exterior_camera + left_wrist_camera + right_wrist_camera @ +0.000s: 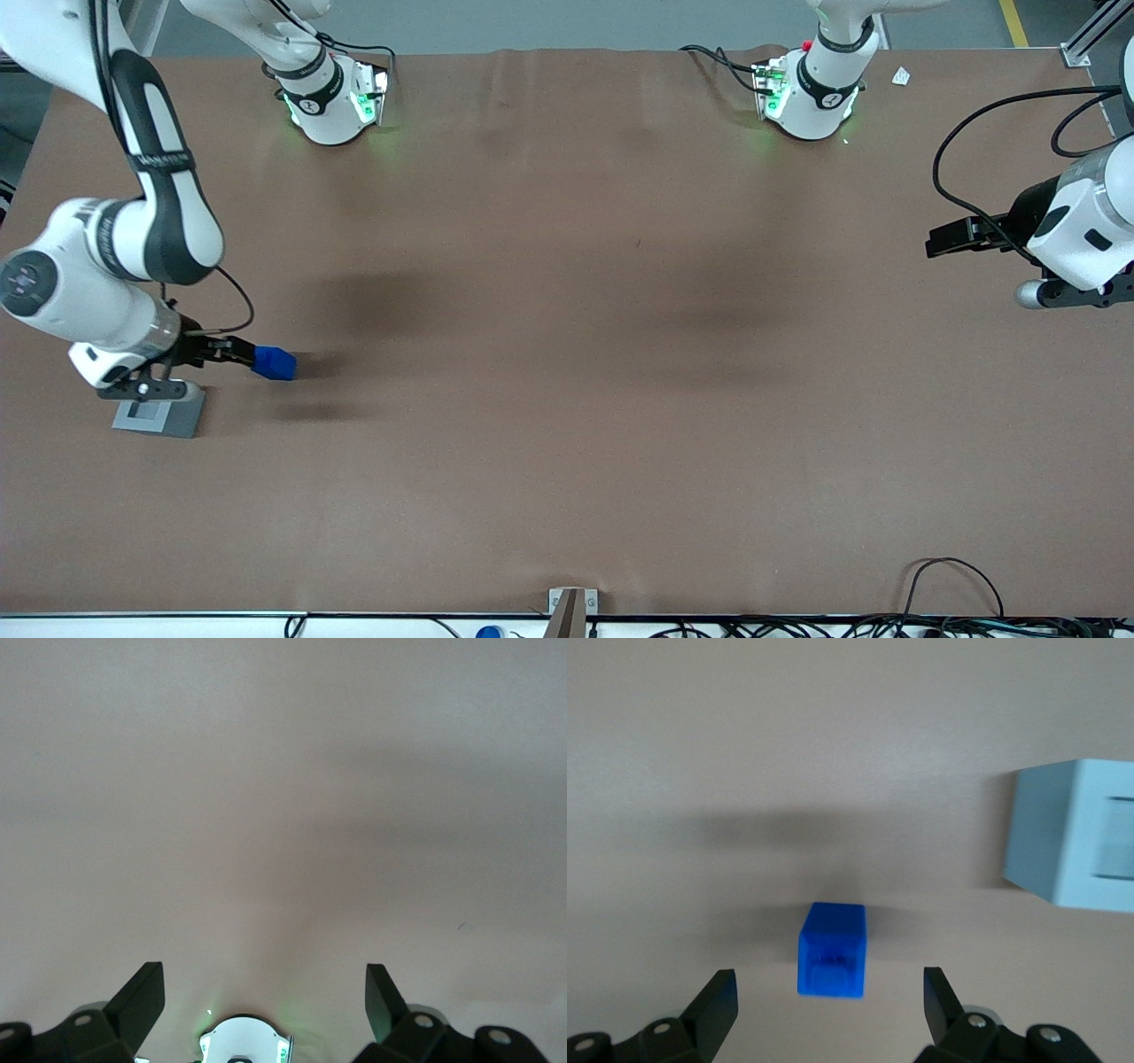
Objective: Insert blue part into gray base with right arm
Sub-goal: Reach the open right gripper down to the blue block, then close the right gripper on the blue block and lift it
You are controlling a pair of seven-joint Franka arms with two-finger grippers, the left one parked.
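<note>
Brown paper-covered table (pixel 567 354), flat w/ soft shadows, nothing much on it besides my two things. My gripper (pixel 828 992) sits at the working arm's end, fingers spread wide apart, holding nothing. Blue part (pixel 831 950) lies on the table well below the fingertips, not touched on either side; from the front it shows just off my claw tips. Gray base (pixel 159 416) sits beside it, a bit nearer the front camera, apart from the part, recess facing up, partly under my wrist in the front view.

Judging the part: small hard plastic block, light, stiff, prob. smooth so it could slip or twist if pinched off-center. Best hold = the two flat parallel sides of the main body, mid-height, leaving the end free for the recess. No fragility worry; moderate squeeze should do.
</note>
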